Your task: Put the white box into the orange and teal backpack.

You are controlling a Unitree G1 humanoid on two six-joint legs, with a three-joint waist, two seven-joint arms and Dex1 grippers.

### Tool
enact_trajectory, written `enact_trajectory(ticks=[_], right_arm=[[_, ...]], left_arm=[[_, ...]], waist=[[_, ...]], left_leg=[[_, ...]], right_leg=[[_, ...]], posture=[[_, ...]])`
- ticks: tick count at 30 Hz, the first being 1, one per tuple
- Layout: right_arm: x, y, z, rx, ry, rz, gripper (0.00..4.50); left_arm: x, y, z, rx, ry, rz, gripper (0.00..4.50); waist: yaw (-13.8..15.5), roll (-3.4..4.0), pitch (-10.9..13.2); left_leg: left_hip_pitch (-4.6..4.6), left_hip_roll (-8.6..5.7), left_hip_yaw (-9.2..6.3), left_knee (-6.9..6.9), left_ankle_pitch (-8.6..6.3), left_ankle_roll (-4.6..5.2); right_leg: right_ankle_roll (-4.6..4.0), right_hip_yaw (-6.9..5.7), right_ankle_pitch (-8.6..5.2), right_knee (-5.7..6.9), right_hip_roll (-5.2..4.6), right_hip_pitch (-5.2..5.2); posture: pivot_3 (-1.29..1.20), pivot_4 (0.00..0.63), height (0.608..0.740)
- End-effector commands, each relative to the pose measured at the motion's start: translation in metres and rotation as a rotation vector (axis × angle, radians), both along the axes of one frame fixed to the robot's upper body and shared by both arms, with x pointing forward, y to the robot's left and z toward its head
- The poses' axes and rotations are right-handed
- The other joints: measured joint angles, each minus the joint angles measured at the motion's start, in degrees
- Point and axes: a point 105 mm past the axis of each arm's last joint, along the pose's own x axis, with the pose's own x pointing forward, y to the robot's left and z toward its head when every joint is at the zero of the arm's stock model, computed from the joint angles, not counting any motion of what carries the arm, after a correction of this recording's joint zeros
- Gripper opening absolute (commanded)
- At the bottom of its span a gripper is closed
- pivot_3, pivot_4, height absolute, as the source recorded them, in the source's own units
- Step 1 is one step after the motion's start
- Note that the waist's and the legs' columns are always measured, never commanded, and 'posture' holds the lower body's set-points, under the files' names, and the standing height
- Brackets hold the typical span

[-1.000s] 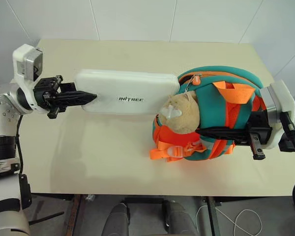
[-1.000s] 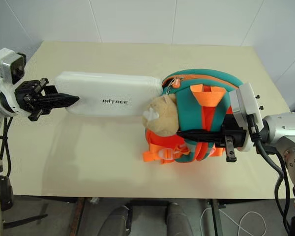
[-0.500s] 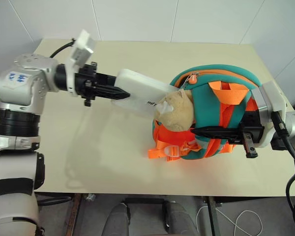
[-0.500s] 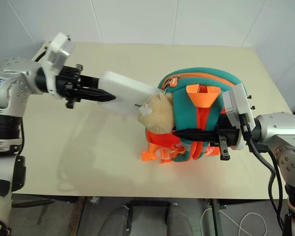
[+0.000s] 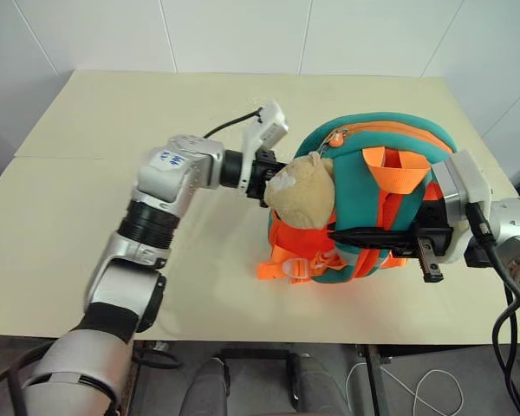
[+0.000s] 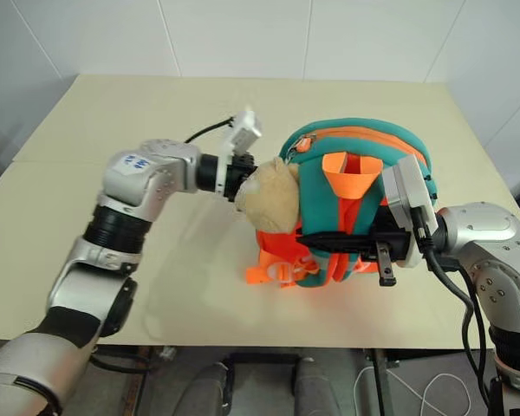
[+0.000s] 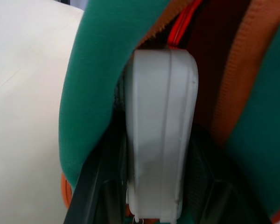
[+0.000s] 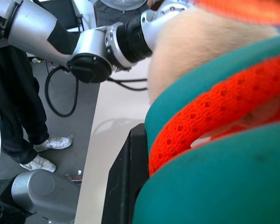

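Note:
The orange and teal backpack (image 5: 390, 165) stands on the table with its zip opening facing my left arm. The white box (image 7: 161, 140) sits end-first inside that opening, between teal fabric and the dark lining. My left gripper (image 7: 154, 198) is shut on the box's near end, a dark finger on each side. In the eye views the box and those fingers are hidden behind the tan plush toy (image 5: 299, 191), with my left wrist (image 5: 251, 166) close against the backpack. My right gripper (image 5: 336, 234) is shut on the backpack's front, across the orange straps.
The beige table (image 5: 113, 113) has open surface to the left and behind the backpack. Its front edge runs close below the backpack. Beside the table, a person's legs in white sneakers (image 8: 42, 149) stand on the floor.
My left arm swung right and pushed the white box into the backpack's opening; the box went from mostly outside to hidden inside. The right gripper kept its hold and place.

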Motion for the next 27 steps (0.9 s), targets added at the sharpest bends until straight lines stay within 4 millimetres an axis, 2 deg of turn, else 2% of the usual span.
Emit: enact_trajectory(ticks=[1, 6, 11, 12, 19, 22, 27], right_arm=[[-0.006, 0.005, 0.009, 0.013, -0.064, 0.038, 0.0], [-0.007, 0.006, 0.01, 0.017, -0.068, 0.031, 0.0], [-0.006, 0.006, 0.008, 0.02, -0.063, 0.024, 0.0], [-0.006, 0.006, 0.008, 0.021, -0.063, 0.023, 0.0], [-0.001, 0.007, 0.008, 0.022, -0.066, 0.023, 0.0], [-0.001, 0.007, 0.007, 0.021, -0.066, 0.023, 0.0], [-0.001, 0.006, 0.007, 0.015, -0.066, 0.017, 0.0]], left_arm=[[0.002, -0.011, -0.006, 0.034, -0.03, -0.002, 1.22], [-0.018, 0.001, -0.001, 0.039, -0.047, -0.084, 2.82], [-0.029, 0.032, 0.012, 0.047, -0.083, -0.07, 4.31], [-0.031, 0.037, 0.013, 0.055, -0.09, -0.07, 4.47], [-0.044, 0.082, 0.032, 0.047, -0.17, -0.008, 4.47], [-0.046, 0.09, 0.033, 0.042, -0.166, 0.015, 4.47], [-0.068, 0.108, 0.036, 0.0, -0.119, 0.018, 4.47]], waist=[[0.23, 0.0, 0.0], [0.23, 0.02, 0.0], [-0.44, 0.08, 0.03], [-0.38, 0.1, 0.03], [-0.17, 0.1, 0.04], [-0.1, 0.1, 0.04], [-0.41, 0.11, 0.04]], left_leg=[[0.05, 0.0, -0.01, 0.0, 0.01, 0.01], [0.06, 0.0, -0.02, -0.01, 0.02, 0.02], [0.07, 0.03, -0.02, -0.15, 0.01, 0.01], [0.06, 0.04, -0.02, -0.16, 0.01, 0.01], [0.04, 0.04, -0.01, -0.11, 0.01, 0.01], [0.04, 0.04, -0.01, -0.1, 0.01, 0.01], [0.04, 0.06, -0.01, -0.12, 0.01, 0.02]], right_leg=[[0.0, 0.0, 0.0, -0.02, 0.0, 0.06], [0.0, 0.0, 0.0, -0.11, 0.0, 0.13], [-0.04, 0.0, -0.02, 0.01, 0.01, -0.02], [-0.05, 0.0, -0.03, 0.04, 0.03, -0.05], [-0.06, 0.01, -0.03, 0.03, 0.02, -0.04], [-0.07, 0.01, -0.03, 0.02, 0.02, -0.03], [-0.07, 0.01, -0.04, 0.02, 0.02, -0.04]], posture=[[0.0, 0.15, 0.74], [0.0, 0.15, 0.74], [0.0, 0.15, 0.74], [0.0, 0.15, 0.74], [0.0, 0.15, 0.74], [0.0, 0.15, 0.74], [0.0, 0.15, 0.74]])
